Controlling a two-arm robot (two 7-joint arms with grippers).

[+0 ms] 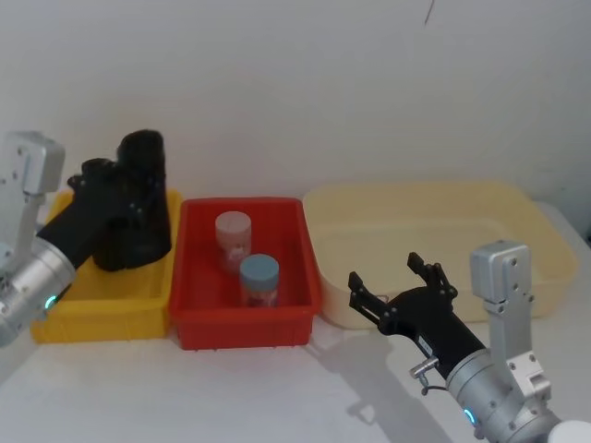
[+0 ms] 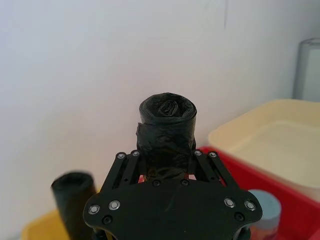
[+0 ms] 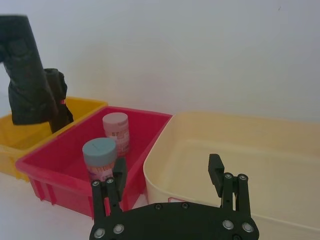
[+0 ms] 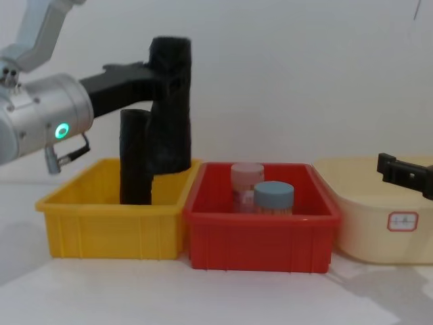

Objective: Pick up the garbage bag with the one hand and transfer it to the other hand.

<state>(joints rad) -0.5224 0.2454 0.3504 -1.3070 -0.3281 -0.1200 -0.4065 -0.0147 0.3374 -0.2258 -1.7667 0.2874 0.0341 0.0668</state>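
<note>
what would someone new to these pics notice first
The thick black crinkled plastic garbage bag roll stands out, clamped in the left gripper over the yellow plastic bin, beside a slimmer black roll. Next come the red plastic bin in the middle, holding a pink-capped jar and a blue-capped jar, and the open right gripper hovering before the cream plastic tub.

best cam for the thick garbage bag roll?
Chest view: the garbage bag shows side-on at nearly full height, the left gripper shut near its top, the slimmer roll beside it. Head view foreshortens it behind that gripper. Left wrist view gives its top end, right wrist view crops its top. The right gripper hangs open, apart.
</note>
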